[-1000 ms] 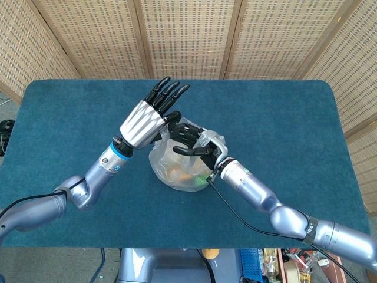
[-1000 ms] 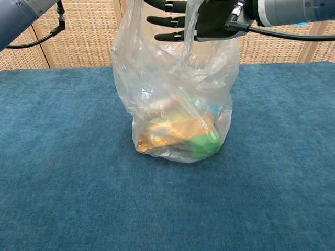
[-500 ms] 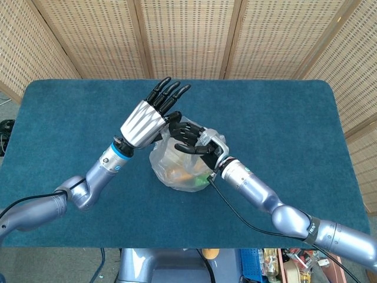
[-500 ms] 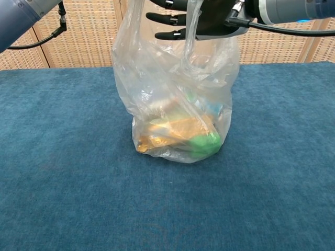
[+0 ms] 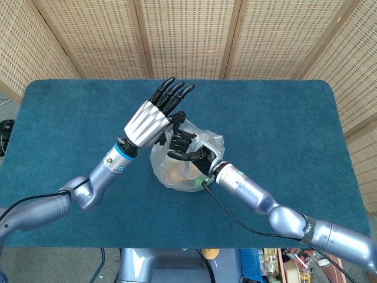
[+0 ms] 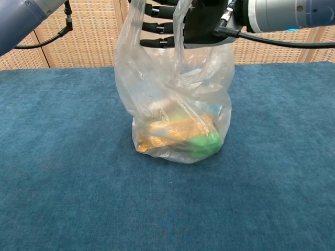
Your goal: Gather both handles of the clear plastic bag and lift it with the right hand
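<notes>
The clear plastic bag (image 6: pixel 175 104) stands on the blue table (image 5: pixel 283 118) near its middle, bottom resting on the cloth, with orange and green items inside. One handle (image 6: pixel 180 31) loops over the right hand (image 5: pixel 187 148), whose dark fingers (image 6: pixel 157 26) reach through it, extended and apart. The left hand (image 5: pixel 153 115) hovers just above the bag, fingers straight, gripping the other handle

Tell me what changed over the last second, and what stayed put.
The right hand slid leftward through the raised handle, farther over the clear plastic bag. The left hand drifted slightly right, fingers spread above the bag. The bag sits on the table as before, contents unmoved.
</notes>
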